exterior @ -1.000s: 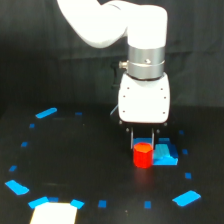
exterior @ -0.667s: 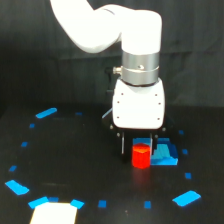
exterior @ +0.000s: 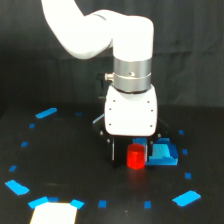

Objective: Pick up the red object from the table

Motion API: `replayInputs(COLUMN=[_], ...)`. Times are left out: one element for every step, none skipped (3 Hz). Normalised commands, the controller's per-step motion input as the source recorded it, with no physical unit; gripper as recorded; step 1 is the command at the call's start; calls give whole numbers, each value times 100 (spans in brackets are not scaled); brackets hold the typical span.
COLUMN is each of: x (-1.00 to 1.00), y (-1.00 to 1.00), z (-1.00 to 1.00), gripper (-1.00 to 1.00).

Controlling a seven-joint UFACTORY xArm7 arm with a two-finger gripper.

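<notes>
Red-orange and cylinder-like, the red object [exterior: 135, 156] stands on the black table [exterior: 65, 165] right of centre, directly beneath the white arm's head. The pincer [exterior: 131, 152] hangs low over it: one dark finger [exterior: 113, 150] shows to the object's left with a gap between them, while the other finger, at the object's right edge, is hard to make out against the blue behind. The jaws look parted, straddling the object, and no contact can be confirmed. Just beside the object on its right lies a larger blue patch [exterior: 163, 154]. Small blue tape marks [exterior: 46, 113] ring the table, and a pale rectangular sheet [exterior: 54, 214] sits at the near left edge. No writing or brand is legible anywhere.
</notes>
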Motion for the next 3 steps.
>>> replayInputs(x=[46, 13, -12], y=[24, 38, 13], z=[-16, 51, 99], gripper=[-97, -100, -100])
